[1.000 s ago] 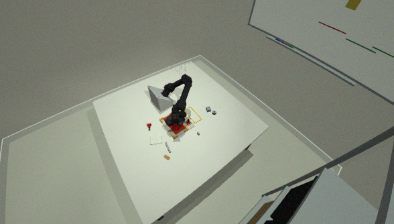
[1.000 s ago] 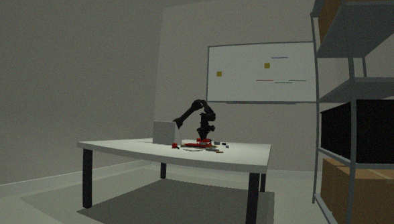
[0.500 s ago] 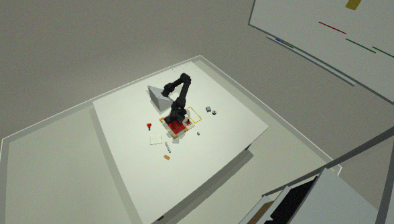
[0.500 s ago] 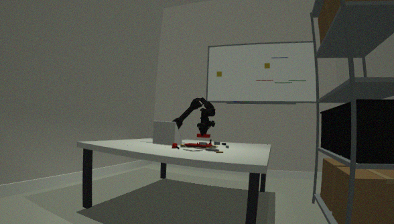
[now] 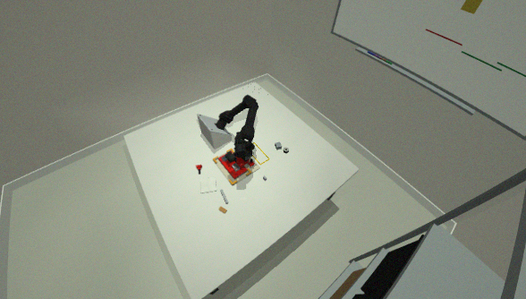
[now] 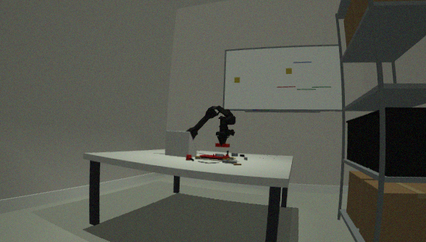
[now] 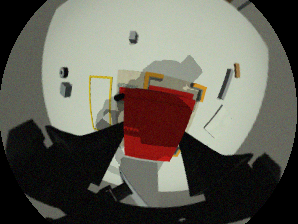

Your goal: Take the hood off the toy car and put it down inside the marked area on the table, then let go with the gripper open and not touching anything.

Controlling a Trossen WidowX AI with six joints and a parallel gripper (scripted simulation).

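Note:
The red hood [image 6: 222, 145] [image 7: 156, 117] is between the fingers of my gripper [image 6: 222, 143] [image 7: 153, 128], which is shut on it. It hangs level, clear above the red toy car [image 5: 238, 174] [image 6: 208, 156], with a visible gap in the exterior view. The car sits on a pale base with orange corner brackets [image 7: 154, 76]. In the wrist view the hood hides most of the car. In the top view the arm hides the hood. The marked area, a yellow outline [image 5: 262, 150] [image 7: 90, 102], lies on the table beside the car base.
A grey wedge-shaped block [image 5: 215, 132] [image 6: 177, 143] stands by the arm's base. A grey block [image 5: 278, 145] [image 7: 65, 90] and a small wheel [image 5: 285, 150] [image 7: 64, 72] lie beyond the outline. A red-and-black piece [image 5: 199, 166], a grey bar [image 5: 224, 196] and an orange block [image 5: 223, 209] lie around the car.

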